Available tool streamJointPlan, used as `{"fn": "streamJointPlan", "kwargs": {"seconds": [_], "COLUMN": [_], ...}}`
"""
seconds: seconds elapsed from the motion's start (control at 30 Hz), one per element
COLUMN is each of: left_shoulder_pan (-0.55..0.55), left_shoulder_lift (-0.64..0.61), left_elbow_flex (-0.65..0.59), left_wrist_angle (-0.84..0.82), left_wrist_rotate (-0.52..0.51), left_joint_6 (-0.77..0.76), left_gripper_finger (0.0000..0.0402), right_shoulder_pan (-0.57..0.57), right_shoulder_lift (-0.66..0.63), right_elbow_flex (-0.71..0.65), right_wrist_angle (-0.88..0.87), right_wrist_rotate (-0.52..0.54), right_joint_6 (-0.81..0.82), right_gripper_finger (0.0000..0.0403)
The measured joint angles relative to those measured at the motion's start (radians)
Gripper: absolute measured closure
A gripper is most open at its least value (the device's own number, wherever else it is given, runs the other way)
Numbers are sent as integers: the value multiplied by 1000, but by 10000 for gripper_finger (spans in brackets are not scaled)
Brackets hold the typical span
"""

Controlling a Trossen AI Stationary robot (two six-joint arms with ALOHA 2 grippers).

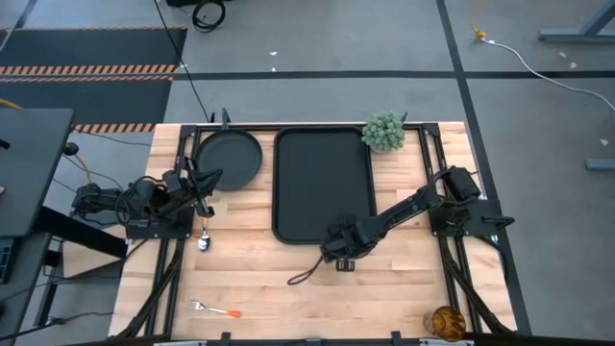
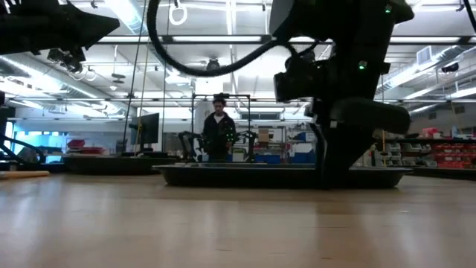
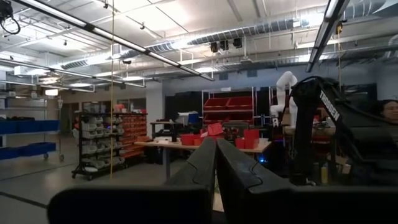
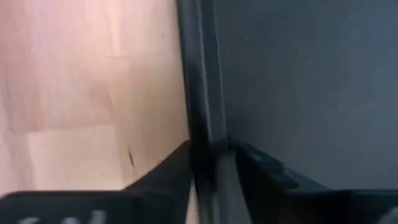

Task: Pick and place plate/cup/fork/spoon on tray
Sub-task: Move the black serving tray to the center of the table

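The black rectangular tray (image 1: 322, 183) lies flat in the middle of the table. My right gripper (image 1: 336, 248) is down at its near edge, shut on the rim. The round black plate (image 1: 229, 159) lies left of the tray. The silver spoon (image 1: 204, 240) lies near my left gripper (image 1: 204, 195), which is shut and empty, pointing level over the table's left side. The orange-handled fork (image 1: 213, 308) lies at the near left. The amber cup (image 1: 447, 322) stands at the near right corner. My right gripper (image 4: 208, 149) pinches the tray's raised rim (image 4: 200, 106) on its near edge, right of the middle. One finger (image 4: 267, 168) is inside the tray and one (image 4: 165, 174) is outside, over the wood. The fingers come from above. The tray lies on the table.
A fuzzy green plant ball (image 1: 384, 132) sits at the tray's far right corner. Bare wood lies between the tray and the near edge. A black cable (image 1: 306, 274) trails from the right gripper. A person (image 2: 218, 126) stands beyond the far edge.
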Motion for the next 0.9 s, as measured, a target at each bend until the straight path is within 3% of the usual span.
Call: {"fn": "streamJointPlan", "kwargs": {"seconds": [0.1, 0.23, 0.43, 0.7, 0.9], "left_shoulder_pan": [0, 0, 0, 0, 0], "left_shoulder_lift": [0, 0, 0, 0, 0], "left_elbow_flex": [0, 0, 0, 0, 0], "left_wrist_angle": [0, 0, 0, 0, 3], "left_wrist_rotate": [0, 0, 0, 0, 0], "left_joint_6": [0, 0, 0, 0, 0], "left_gripper_finger": [381, 381, 381, 381, 381], "right_shoulder_pan": [-14, -3, 34, 91, 125], "right_shoulder_lift": [-3, -2, -1, 4, 4], "right_elbow_flex": [3, 27, 166, 404, 444], "right_wrist_angle": [-5, -4, -75, -406, -436], "right_wrist_rotate": [-4, 1, 14, -49, -94], "right_joint_6": [70, 164, 448, 897, 1021], "right_gripper_finger": [349, 349, 349, 351, 351]}}
